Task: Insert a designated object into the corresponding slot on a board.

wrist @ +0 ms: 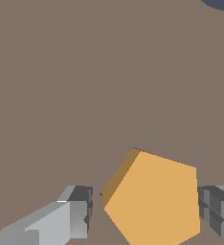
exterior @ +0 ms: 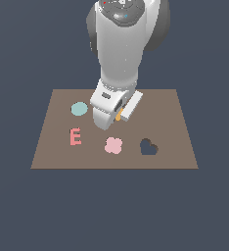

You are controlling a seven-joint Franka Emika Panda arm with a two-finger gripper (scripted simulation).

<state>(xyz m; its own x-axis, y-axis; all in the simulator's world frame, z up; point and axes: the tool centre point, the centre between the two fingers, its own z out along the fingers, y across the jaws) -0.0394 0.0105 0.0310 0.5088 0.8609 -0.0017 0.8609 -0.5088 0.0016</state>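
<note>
A flat brown board (exterior: pixel 175 127) lies alone in a plain dark blue-grey space, with no walls, floor lines or furniture to be made out around it; whatever carries the board cannot be told. One white robot arm (exterior: pixel 120 44) reaches down over the board's middle, nearer its far edge.

On the board, the count runs: one teal round disc (exterior: pixel 79 109) toward the far corner on the exterior view's left, one pink letter E (exterior: pixel 75 137) nearer the front edge on that side, one pink flower-shaped piece (exterior: pixel 113 145) near the middle of the front edge, and one dark heart-shaped cutout (exterior: pixel 148 147) toward the front on the exterior view's right. A sliver of the same dark cutout (wrist: pixel 222 4) shows at the rim of the wrist view.

One orange pentagon block (wrist: pixel 154 201) sits between the two grey fingers (wrist: pixel 78 210) of the pincer (wrist: pixel 145 213). One finger appears to touch the block's side while a thin gap shows at the other, so whether the pincer actually grips the block cannot be told. In the exterior view only a small orange edge of the block (exterior: pixel 118 116) peeks from under the arm's hand, above the board's centre.
</note>
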